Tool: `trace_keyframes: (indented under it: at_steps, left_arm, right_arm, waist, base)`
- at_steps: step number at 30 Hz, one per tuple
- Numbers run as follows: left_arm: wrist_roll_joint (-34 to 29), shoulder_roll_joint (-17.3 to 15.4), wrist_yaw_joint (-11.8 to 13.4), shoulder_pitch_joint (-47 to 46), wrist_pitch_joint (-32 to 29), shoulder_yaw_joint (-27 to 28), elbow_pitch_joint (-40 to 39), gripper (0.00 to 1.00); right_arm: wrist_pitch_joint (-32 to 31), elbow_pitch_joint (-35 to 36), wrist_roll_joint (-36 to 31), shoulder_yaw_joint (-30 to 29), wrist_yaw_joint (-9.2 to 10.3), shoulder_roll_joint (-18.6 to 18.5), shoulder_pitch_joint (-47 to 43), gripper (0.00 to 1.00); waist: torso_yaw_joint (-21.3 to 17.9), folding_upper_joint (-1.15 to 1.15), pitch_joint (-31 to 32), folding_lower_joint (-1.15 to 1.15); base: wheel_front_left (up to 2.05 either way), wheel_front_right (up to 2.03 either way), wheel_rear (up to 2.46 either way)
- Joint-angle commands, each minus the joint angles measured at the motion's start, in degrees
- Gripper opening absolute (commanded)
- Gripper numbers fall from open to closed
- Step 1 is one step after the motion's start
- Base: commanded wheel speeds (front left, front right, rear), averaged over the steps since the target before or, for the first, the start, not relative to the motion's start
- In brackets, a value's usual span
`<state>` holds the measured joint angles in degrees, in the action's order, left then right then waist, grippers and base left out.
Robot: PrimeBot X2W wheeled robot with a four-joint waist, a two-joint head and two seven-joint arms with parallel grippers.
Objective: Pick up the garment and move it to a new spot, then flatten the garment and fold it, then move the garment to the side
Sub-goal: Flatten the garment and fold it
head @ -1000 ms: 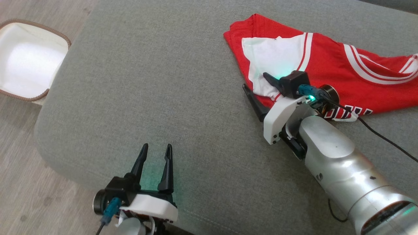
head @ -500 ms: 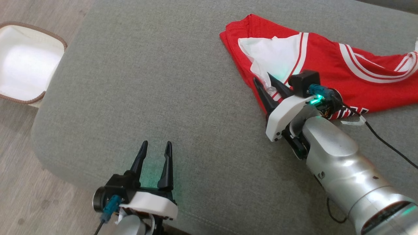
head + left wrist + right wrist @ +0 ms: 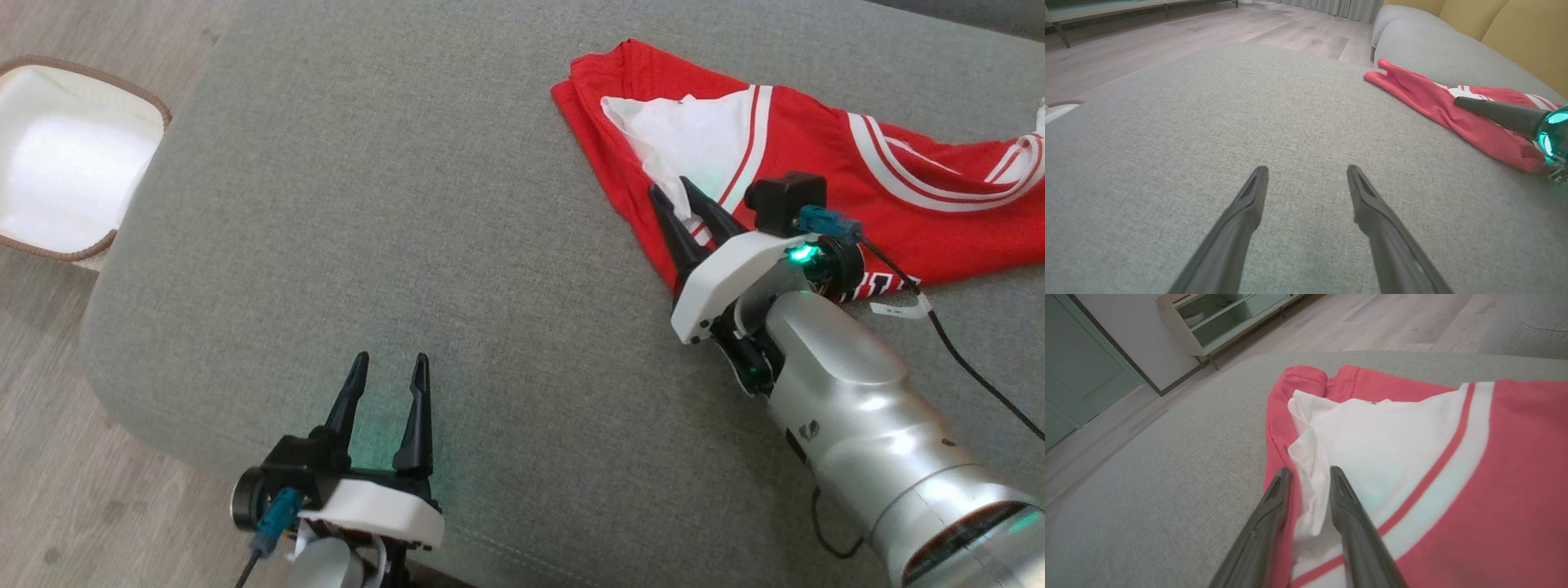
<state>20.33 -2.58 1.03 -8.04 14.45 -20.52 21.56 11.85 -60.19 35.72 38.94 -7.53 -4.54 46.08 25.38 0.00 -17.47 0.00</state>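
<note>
Your right gripper (image 3: 669,186) is closing on the red garment (image 3: 816,163): its two dark fingers are about half open with a bunched fold of the white panel between them, not yet pinched, which the right wrist view shows clearly, the white cloth gathered up between the tips of the right gripper (image 3: 1309,470) while the rest of the red garment (image 3: 1515,457) spreads off to that view's right with its white and red stripes. The garment lies on the far right part of the grey sofa seat (image 3: 408,204), rumpled rather than flat, its red hem corner pointing toward the seat's middle and its striped end running out past the head view's right edge. A small white tag (image 3: 898,309) sticks out from its near edge, just beside the right wrist, and a black cable (image 3: 971,376) trails from that wrist across the cushion. Your left gripper (image 3: 392,358) hangs at the near edge of the seat, well apart from the garment, fingers spread wide and holding nothing; in the left wrist view the left gripper (image 3: 1307,168) points over bare grey fabric, with the red garment (image 3: 1425,98) off to the right and one finger (image 3: 1498,114) of the other arm lying on it. To the left of the seat a white-lined basket (image 3: 73,163) with a brown rim stands on the wood floor (image 3: 49,457).
</note>
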Motion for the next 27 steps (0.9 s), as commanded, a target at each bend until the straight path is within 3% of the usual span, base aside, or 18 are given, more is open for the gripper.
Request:
trace_keyframes:
  at_steps: [1,2,4,14,20,23,27]
  left_arm:
    - [-0.4,-0.3,0.2,-0.9,0.5,1.9,-1.5,1.00]
    - [-0.5,-0.3,0.2,-0.8,0.5,1.9,-1.5,1.00]
    - [-0.5,-0.3,0.2,-0.8,0.5,1.9,-1.5,1.00]
    - [-1.0,-0.3,0.1,-0.5,0.5,2.3,-0.9,1.00]
    - [-2.1,-0.3,-0.3,0.2,0.5,3.8,-0.8,1.00]
    - [-2.9,-0.3,-0.8,1.0,0.5,5.1,-0.8,1.00]
    - [-4.2,-0.3,-1.4,2.2,0.5,7.2,-0.8,1.00]
  right_arm:
    - [0.0,0.7,1.5,0.2,0.04,1.4,0.0,0.39]
    - [-0.2,0.7,2.5,0.0,0.04,1.4,-0.2,0.31]
    - [-0.9,1.1,4.6,-0.4,0.04,1.5,-0.7,0.00]
    - [-1.4,1.2,8.9,-0.2,0.04,1.0,-1.3,0.00]
    - [2.3,2.0,9.7,-1.9,0.04,0.5,-0.6,0.00]
    - [3.0,3.9,9.8,-5.8,0.04,-0.2,-0.9,0.00]
    - [3.1,12.1,7.1,-18.2,0.04,-1.8,-5.1,0.00]
  waist:
    - [0.0,0.00,0.2,0.00]
    - [0.0,0.00,0.2,0.00]
    - [0.0,0.00,0.3,0.00]
    - [-0.7,0.00,1.5,0.00]
    - [-2.6,0.00,3.7,0.00]
    - [-5.1,0.00,5.7,0.00]
    - [-10.6,0.00,8.4,0.00]
  base:
    - [0.00,0.00,0.00]
    - [0.00,0.00,0.00]
    - [0.00,0.00,0.00]
    - [0.00,0.00,0.00]
    - [0.00,0.00,0.00]
    - [0.00,0.00,0.00]
    - [0.00,0.00,0.00]
